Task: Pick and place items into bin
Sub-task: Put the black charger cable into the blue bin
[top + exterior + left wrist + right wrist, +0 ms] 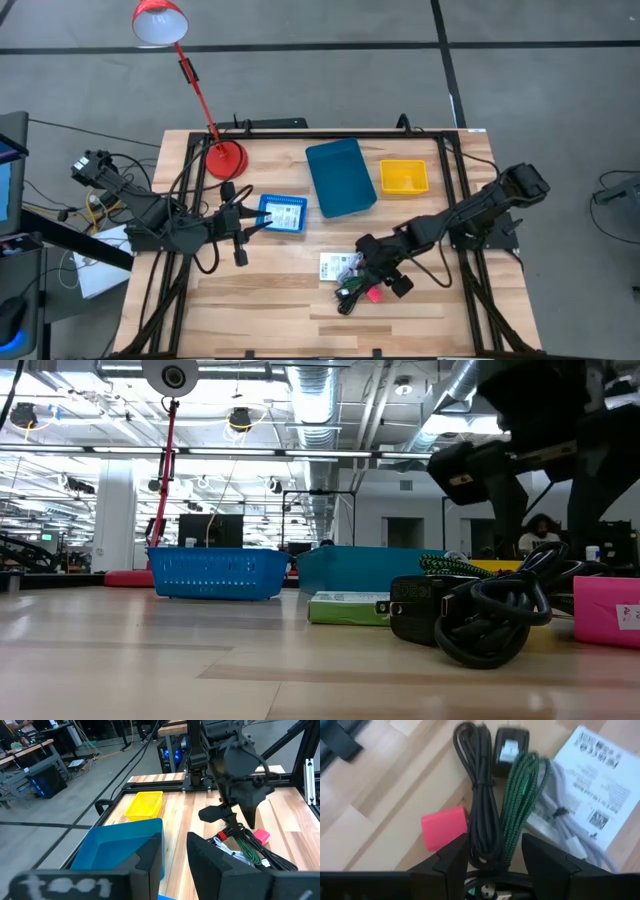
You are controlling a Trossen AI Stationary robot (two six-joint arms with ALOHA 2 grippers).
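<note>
The items lie in a pile [358,283] on the near half of the table. They are a black cable bundle [482,805], a green braided cable [520,800], a black adapter [507,750], a grey cable [560,825], a pink block [444,827] and a white printed packet [600,785]. No green pen shows. My right gripper [495,860] is open just above the pile, one finger on each side of the black and green cables. My left gripper [240,232] is open beside the small blue basket [283,213], holding nothing.
A teal bin [340,177] and a yellow bin [403,177] sit on the far half of the table. A red desk lamp [223,157] stands at the far left corner. Bare wood lies near the pile toward the near edge [270,300].
</note>
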